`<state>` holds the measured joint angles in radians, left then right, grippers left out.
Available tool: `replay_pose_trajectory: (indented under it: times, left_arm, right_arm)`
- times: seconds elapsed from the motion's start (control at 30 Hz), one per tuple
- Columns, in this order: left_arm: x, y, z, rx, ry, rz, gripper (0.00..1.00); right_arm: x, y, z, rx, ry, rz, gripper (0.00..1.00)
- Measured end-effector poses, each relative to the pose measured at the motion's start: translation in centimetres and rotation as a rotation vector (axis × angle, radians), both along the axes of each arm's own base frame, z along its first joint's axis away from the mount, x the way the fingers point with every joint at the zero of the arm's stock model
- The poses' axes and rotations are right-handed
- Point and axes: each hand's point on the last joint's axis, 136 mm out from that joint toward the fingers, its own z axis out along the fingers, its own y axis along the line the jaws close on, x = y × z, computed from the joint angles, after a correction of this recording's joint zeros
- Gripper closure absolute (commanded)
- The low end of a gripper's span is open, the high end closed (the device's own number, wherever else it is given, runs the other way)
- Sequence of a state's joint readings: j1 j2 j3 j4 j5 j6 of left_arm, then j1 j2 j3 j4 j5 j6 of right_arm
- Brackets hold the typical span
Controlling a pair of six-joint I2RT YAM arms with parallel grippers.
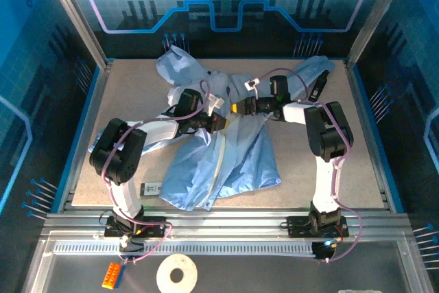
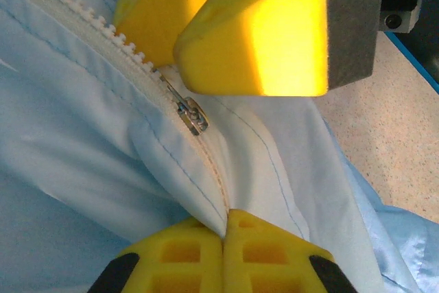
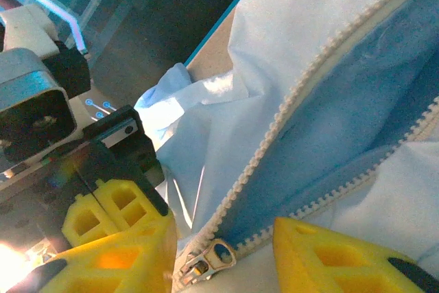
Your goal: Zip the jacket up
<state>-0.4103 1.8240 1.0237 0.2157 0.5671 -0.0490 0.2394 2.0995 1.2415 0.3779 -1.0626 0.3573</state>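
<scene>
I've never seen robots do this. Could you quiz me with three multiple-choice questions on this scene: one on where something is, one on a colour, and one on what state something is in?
1. Where is the zipper slider?
A. on the bare table
B. between the right tool's fingers
C. at a sleeve cuff

2. What colour are the tools' fingers?
A. yellow
B. red
C. green

3. How is the left tool set?
A. wide open, holding nothing
B. shut on a white roll
C. shut on the jacket's zipper seam

Answers:
1 B: the right wrist view shows the slider in the gap between that tool's two fingers, which stand apart.
2 A: both wrist views show yellow fingers.
3 C: the left wrist view shows its fingers meeting on the joined seam near the slider.
</scene>
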Motion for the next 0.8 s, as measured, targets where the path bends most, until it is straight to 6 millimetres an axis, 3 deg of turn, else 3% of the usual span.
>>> replay_pose_trajectory:
  times: [0.23,0.5,0.8]
  left_arm:
    - [-0.02,0.02,0.03,-0.003,0.001,-0.002,1.0]
    - [-0.02,0.04,0.04,-0.004,0.002,-0.003,1.0]
    - [-0.16,0.01,0.01,-0.006,0.008,-0.008,1.0]
  right_arm:
    - [0.11,0.19,-0.51,0.013,0.021,0.018,0.66]
    - [-0.1,0.28,-0.32,0.035,0.022,0.018,0.91]
    - [-0.83,-0.17,-0.34,0.048,0.008,-0.018,0.94]
